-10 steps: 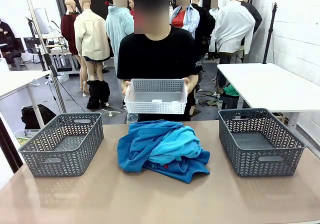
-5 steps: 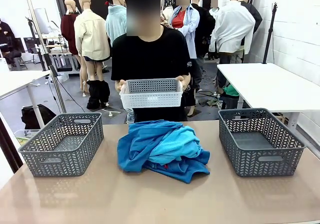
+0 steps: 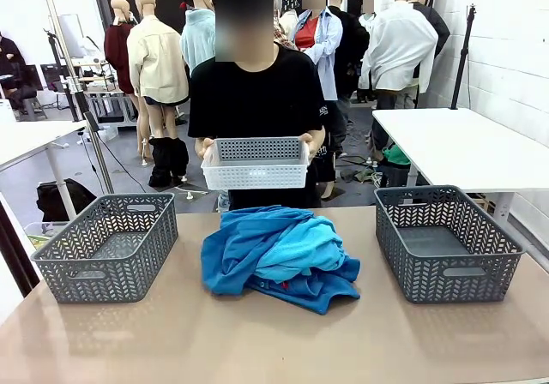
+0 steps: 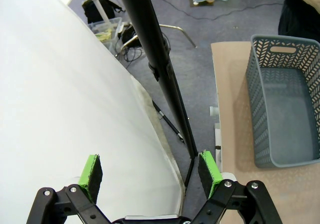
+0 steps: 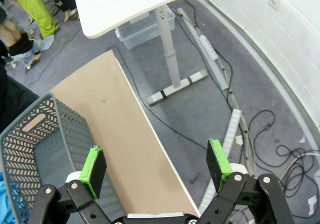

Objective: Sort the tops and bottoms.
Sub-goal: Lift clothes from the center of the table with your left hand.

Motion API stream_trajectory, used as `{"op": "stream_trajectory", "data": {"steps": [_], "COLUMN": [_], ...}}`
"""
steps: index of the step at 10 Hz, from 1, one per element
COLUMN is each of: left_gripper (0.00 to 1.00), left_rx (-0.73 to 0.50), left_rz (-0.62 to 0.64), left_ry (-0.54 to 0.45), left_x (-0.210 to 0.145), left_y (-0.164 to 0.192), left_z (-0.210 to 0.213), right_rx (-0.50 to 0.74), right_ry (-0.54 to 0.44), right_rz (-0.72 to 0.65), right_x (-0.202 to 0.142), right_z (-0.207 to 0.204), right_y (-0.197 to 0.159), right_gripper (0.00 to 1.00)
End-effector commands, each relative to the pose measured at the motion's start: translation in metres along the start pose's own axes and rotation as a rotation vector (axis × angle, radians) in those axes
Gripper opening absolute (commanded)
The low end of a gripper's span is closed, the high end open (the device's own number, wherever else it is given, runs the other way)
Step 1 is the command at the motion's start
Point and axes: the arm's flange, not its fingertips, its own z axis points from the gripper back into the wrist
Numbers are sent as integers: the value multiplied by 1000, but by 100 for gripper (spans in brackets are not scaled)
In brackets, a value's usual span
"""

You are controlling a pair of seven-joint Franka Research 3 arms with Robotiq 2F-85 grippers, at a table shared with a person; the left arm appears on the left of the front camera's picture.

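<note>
Heap of soft blue fabric garments [image 3: 279, 255], too bunched to count or tell apart.
Left gripper [image 4: 150, 171] and right gripper [image 5: 156, 163] both spread wide, empty; a blue sliver of heap lower-left of right gripper, past a grey lattice plastic basket [image 5: 30, 149], cropped.

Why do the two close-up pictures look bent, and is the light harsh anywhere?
Front view: soft, even light, sharp, only faint shadows under the blue garments and the grey baskets. Left wrist view: the wide lens bows the edge of the white surface beyond the open left claw. Right wrist view: same bowing along the foot of the white wall beyond the open right claw; no glare.
</note>
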Motion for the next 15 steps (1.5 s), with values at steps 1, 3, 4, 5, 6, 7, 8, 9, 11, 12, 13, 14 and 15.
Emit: {"op": "stream_trajectory", "data": {"steps": [1, 3, 4, 5, 6, 7, 8, 9, 11, 12, 13, 14, 15], "left_gripper": [100, 100, 100, 100, 100, 100, 100, 100, 100, 100, 100, 100, 100], "left_rx": [9, 9, 9, 9, 9, 9, 9, 9, 9, 9, 9, 9, 9], "left_rz": [10, 10, 10, 10, 10, 10, 10, 10, 10, 10, 10, 10, 10], "left_ry": [3, 3, 3, 3, 3, 3, 3, 3, 3, 3, 3, 3, 3], "left_x": [0, 0, 0, 0, 0, 0, 0, 0, 0, 0, 0, 0, 0], "left_y": [0, 0, 0, 0, 0, 0, 0, 0, 0, 0, 0, 0, 0], "left_z": [1, 1, 1, 1, 1, 1, 1, 1, 1, 1, 1, 1, 1], "right_rx": [2, 2, 2, 2, 2, 2, 2, 2, 2, 2, 2, 2, 2], "right_ry": [8, 8, 8, 8, 8, 8, 8, 8, 8, 8, 8, 8, 8], "right_rz": [-5, -5, -5, -5, -5, -5, -5, -5, -5, -5, -5, -5, -5], "right_x": [0, 0, 0, 0, 0, 0, 0, 0, 0, 0, 0, 0, 0], "right_z": [1, 1, 1, 1, 1, 1, 1, 1, 1, 1, 1, 1, 1], "right_y": [-1, -1, -1, -1, -1, -1, -1, -1, -1, -1, -1, -1, -1], "right_gripper": [100, 100, 100, 100, 100, 100, 100, 100, 100, 100, 100, 100, 100]}}
